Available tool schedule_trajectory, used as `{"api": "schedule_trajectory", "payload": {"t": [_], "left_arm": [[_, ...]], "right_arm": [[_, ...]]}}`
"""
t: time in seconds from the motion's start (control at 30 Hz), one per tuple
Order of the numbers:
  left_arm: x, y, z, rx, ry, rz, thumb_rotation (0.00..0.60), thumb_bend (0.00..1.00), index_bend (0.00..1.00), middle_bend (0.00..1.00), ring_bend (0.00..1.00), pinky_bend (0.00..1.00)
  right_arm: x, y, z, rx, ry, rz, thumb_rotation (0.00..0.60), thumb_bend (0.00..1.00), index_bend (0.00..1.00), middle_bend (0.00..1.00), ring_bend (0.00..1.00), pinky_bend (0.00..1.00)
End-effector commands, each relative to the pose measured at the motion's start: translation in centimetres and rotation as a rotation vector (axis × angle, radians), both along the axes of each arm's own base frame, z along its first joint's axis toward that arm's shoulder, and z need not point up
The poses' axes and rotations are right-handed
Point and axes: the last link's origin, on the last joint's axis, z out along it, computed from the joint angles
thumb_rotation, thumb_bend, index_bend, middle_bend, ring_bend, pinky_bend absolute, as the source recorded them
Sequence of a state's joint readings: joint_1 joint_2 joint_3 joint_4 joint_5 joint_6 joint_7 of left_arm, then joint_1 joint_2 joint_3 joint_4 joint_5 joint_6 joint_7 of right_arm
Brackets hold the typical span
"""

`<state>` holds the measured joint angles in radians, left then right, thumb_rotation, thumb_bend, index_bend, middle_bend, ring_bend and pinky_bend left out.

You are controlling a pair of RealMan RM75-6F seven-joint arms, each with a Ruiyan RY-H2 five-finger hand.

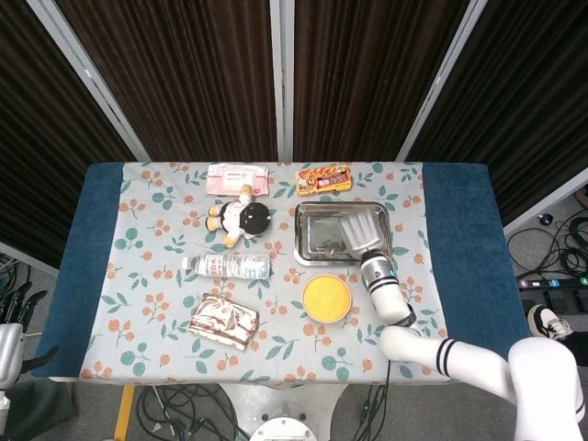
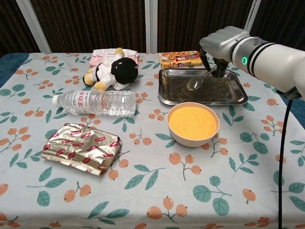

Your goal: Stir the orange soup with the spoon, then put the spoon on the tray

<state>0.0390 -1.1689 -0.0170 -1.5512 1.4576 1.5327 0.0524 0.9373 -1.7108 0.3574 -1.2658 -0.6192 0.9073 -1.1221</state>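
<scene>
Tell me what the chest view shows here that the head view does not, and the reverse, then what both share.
Only the chest view shows the spoon, its clear bowl hanging over the tray from the right hand, and the label on the water bottle. Only the head view shows the whole table with its blue edges and the cables on the floor. Both share the bowl of orange soup, the tray, the plush doll, the foil packet, the pink packet and the orange box.
</scene>
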Motion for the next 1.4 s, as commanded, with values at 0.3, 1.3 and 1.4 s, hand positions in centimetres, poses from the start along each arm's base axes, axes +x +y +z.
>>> {"api": "schedule_trajectory", "payload": {"t": [0.3,1.3,1.4], "left_arm": [[0.0,-0.2,0.1,-0.001,0.002,0.007,0.600,0.06,0.22,0.14,0.12,0.13],[0.6,1.6,-0.1,-0.028,0.005,-0.022,0.600,0.06,0.22,0.14,0.12,0.13],[0.9,1.9,-0.1,-0.034,0.008,-0.025,0.600,0.06,0.22,0.14,0.12,0.13]], "right_arm": [[1.0,-2.5,-2.5,0.018,-0.037,-0.158,0.600,0.03,0.61,1.00,1.00,1.00],[-12.6,12.7,18.4,-0.188,-0.392,-0.146,0.600,0.16,0.42,0.38,0.30,0.41],[-14.6,15.9,19.3,-0.209,-0.404,-0.120,0.600,0.17,0.34,0.27,0.18,0.33]]}}
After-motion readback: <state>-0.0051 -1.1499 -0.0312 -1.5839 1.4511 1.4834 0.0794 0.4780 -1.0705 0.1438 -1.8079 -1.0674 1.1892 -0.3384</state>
